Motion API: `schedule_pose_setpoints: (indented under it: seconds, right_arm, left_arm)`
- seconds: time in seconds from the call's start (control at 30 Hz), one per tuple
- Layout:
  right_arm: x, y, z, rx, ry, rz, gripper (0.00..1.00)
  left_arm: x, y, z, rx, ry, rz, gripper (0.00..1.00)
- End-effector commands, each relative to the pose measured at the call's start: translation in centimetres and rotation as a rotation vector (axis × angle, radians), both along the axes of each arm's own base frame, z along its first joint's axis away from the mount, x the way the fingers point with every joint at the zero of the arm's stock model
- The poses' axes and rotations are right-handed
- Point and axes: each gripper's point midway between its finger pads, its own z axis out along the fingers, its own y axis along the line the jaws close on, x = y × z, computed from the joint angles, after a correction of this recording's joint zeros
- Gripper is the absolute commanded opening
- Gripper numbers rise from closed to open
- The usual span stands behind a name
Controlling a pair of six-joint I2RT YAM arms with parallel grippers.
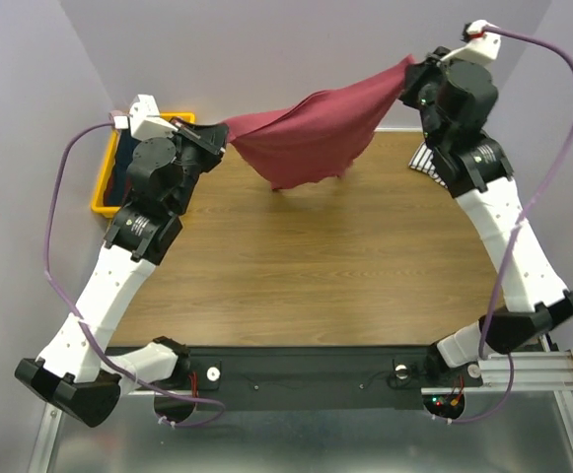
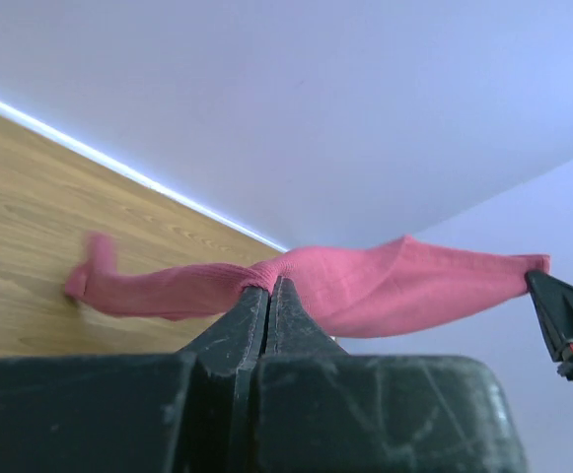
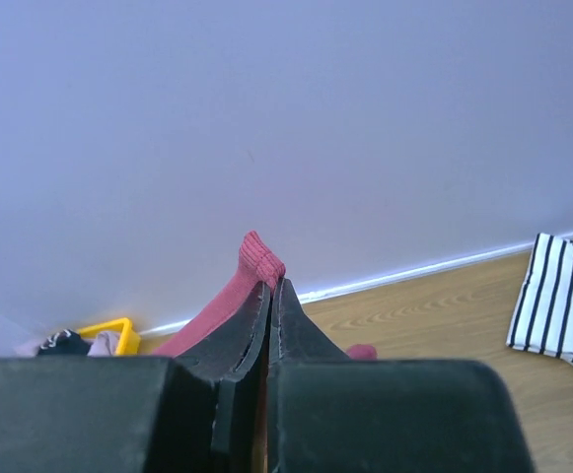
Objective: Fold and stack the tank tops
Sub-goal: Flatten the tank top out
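left pincer (image 2: 269, 286) pressed shut on one end of dark red tank top (image 1: 306, 133) | right pincer (image 3: 269, 284) pinching its other end | top hangs stretched between both pincers above table (image 1: 296, 266), lower edge sagging toward it | striped tank top (image 3: 562, 301) on table, below and right of right pincer | yellow bin (image 1: 104, 197) left of left pincer

The dark red tank top (image 1: 311, 133) is plain, without pattern. The striped tank top (image 3: 559, 301) is white with thin black stripes. The table (image 1: 316, 266) is brown wood with fine grain, the bin (image 3: 108, 326) is yellow. My left pincer (image 2: 269, 283) and right pincer (image 3: 269, 285) are black.
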Motion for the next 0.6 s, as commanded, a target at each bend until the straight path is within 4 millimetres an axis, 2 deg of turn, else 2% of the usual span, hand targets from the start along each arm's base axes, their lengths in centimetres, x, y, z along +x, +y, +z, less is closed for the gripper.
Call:
schedule_pose_setpoints:
  seconds: [0.0, 0.13, 0.17, 0.3, 0.37, 0.43, 0.53, 0.57]
  right_arm:
    - [-4.2, -1.5, 3.5, 0.031, -0.104, 0.012, 0.01]
    - [-7.5, -1.8, 4.4, 0.050, -0.143, 0.073, 0.00]
    - [-7.9, -1.8, 4.4, 0.056, -0.146, 0.083, 0.00]
    - [-9.1, -1.9, 4.3, 0.072, -0.153, 0.106, 0.00]
    - [-8.5, -1.8, 3.8, 0.071, -0.140, 0.095, 0.00]
    - [-6.9, -1.3, 2.6, 0.055, -0.108, 0.087, 0.00]
    - [-3.9, -0.2, 1.1, 0.027, -0.065, 0.080, 0.00]
    - [-2.3, 0.4, 0.7, 0.015, -0.057, 0.081, 0.01]
  left_arm:
    - [-2.6, 1.2, 4.2, -0.005, -0.105, -0.010, 0.00]
    - [-4.7, 1.8, 5.5, -0.048, -0.144, -0.028, 0.00]
    - [-5.4, 2.0, 6.2, -0.060, -0.166, -0.038, 0.00]
    - [-6.0, 2.1, 6.6, -0.085, -0.178, -0.046, 0.00]
    - [-5.6, 2.0, 6.7, -0.093, -0.181, -0.041, 0.00]
    - [-5.1, 1.9, 7.4, -0.105, -0.201, -0.035, 0.00]
    - [-2.7, 1.3, 6.8, -0.099, -0.178, -0.017, 0.00]
    - [-1.1, 1.1, 7.1, -0.112, -0.188, -0.017, 0.00]
